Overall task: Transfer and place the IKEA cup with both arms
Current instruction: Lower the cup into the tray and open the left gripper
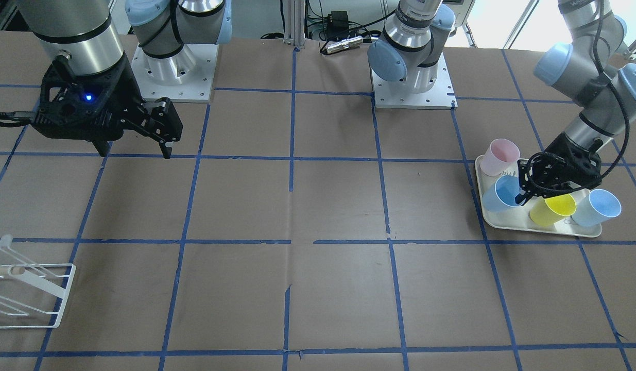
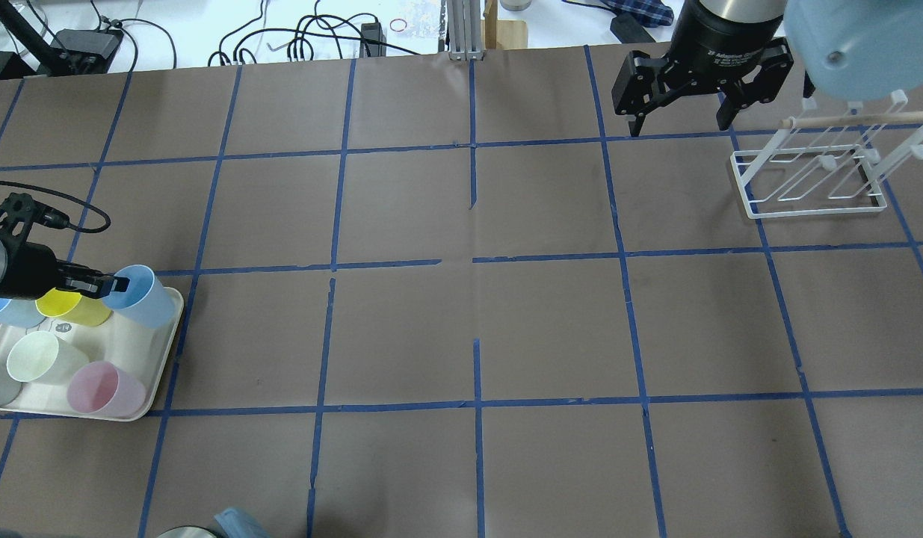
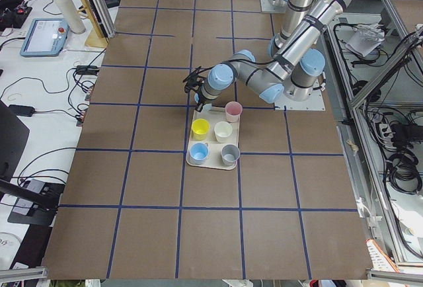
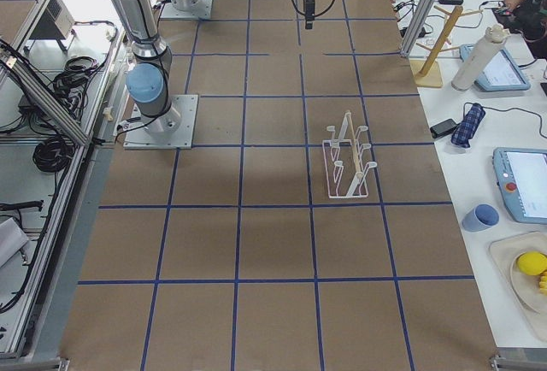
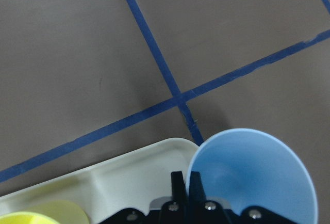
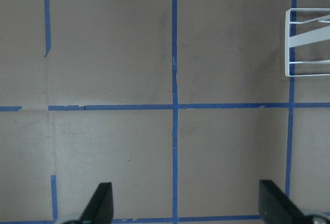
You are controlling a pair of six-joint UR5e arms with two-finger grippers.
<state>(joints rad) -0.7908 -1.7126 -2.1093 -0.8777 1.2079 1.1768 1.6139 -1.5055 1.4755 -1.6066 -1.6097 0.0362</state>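
Observation:
The sky blue IKEA cup is at the corner of the white tray, on the side toward the table's middle. It also shows in the front view and the left wrist view. My left gripper is shut on its rim, with one finger inside and one outside, as the left wrist view shows. I cannot tell whether the cup is lifted off the tray. My right gripper hangs open and empty high over the far side of the table, beside the rack.
The tray also holds a pink cup, a yellow cup, a cream cup, a paler blue cup and a grey cup. A white wire rack stands at the right.

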